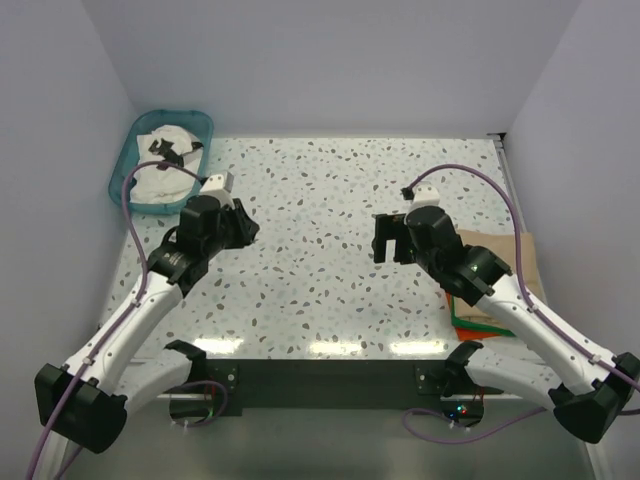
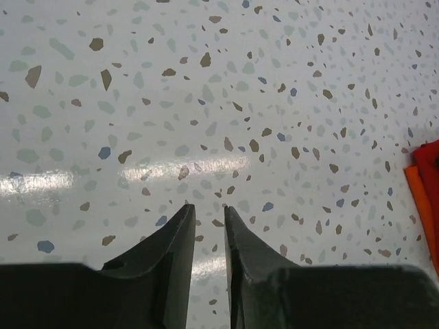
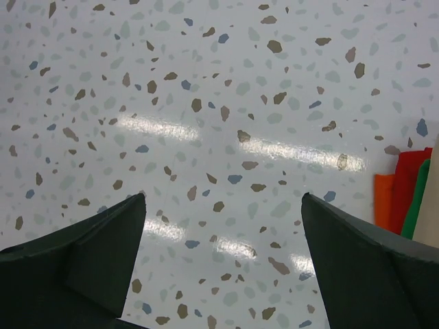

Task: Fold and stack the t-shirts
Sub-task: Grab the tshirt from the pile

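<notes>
Tub [image 1: 121, 163] with the off-white shirt [image 1: 178, 135] only shows from above — left gripper [image 2: 209, 210] barely ajar, empty; right gripper [image 3: 223, 199] gaping wide.

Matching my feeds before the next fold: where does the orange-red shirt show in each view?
Top external: orange-red shirt, lower right, at the near edge of the tan shirt.
Left wrist: orange-red shirt, a strip at the right edge.
Right wrist: orange-red shirt, right edge, beside the green shirt.
Shared landmark: the speckled tabletop.
</notes>
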Robot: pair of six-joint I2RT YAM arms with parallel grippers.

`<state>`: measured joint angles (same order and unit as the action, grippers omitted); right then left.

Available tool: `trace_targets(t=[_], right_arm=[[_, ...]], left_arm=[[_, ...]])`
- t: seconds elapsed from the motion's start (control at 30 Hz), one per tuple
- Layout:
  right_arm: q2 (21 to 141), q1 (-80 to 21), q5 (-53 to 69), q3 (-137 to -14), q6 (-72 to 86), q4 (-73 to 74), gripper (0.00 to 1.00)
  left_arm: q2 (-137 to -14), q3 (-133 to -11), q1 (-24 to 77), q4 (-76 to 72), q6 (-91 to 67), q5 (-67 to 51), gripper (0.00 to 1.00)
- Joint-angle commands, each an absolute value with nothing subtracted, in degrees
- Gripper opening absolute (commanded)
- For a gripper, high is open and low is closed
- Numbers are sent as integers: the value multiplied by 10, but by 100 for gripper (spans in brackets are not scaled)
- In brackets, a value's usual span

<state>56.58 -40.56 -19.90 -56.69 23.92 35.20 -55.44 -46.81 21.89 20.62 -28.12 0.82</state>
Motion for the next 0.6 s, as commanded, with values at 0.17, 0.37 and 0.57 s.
trace_targets(t=[0.17, 0.37, 0.57], right_arm=[[548, -407, -171, -562, 229, 349, 99], [543, -406, -151, -555, 227, 344, 99], [540, -407, -132, -555, 226, 348, 99]], left_arm=[[-624, -570, 206, 173, -296, 89, 42], [-747, -687, 91, 174, -309, 85, 47], [-895, -841, 7, 192, -296, 146, 52]])
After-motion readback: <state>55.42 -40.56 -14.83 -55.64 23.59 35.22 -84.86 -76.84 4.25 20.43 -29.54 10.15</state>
